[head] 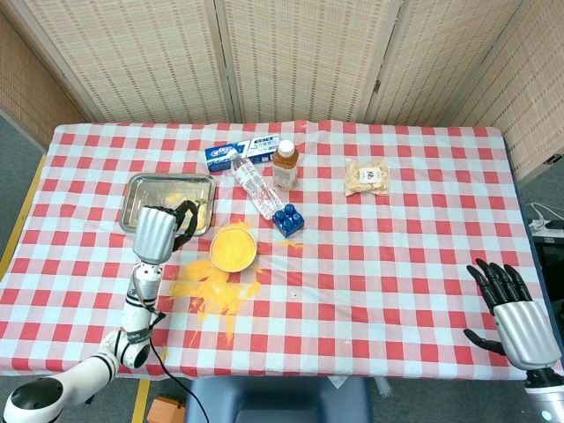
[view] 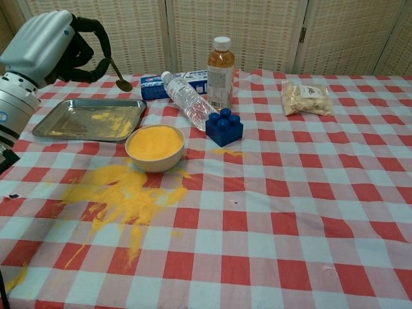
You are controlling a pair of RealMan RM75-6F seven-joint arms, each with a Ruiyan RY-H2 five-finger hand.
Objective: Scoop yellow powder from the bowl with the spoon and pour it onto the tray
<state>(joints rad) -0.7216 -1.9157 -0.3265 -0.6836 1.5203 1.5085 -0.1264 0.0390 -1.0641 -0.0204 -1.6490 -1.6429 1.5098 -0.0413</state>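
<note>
My left hand [view: 55, 45] [head: 163, 229] is raised above the steel tray [view: 64, 125] [head: 141, 189] and grips a metal spoon [view: 118, 76]. The spoon's bowl hangs over the tray's right part; I cannot tell whether powder lies in it. Patches of yellow powder lie on the tray. The white bowl [view: 155, 147] [head: 233, 248], full of yellow powder, stands just right of the tray. My right hand [head: 511, 308] is open with fingers spread, holding nothing, at the table's near right edge, outside the chest view.
Spilled yellow powder [view: 122, 193] covers the cloth in front of the bowl. Behind the bowl are a lying water bottle [view: 187, 98], a blue block [view: 223, 128], an upright tea bottle [view: 220, 64], a toothpaste box [head: 242, 152] and a snack bag [view: 306, 98].
</note>
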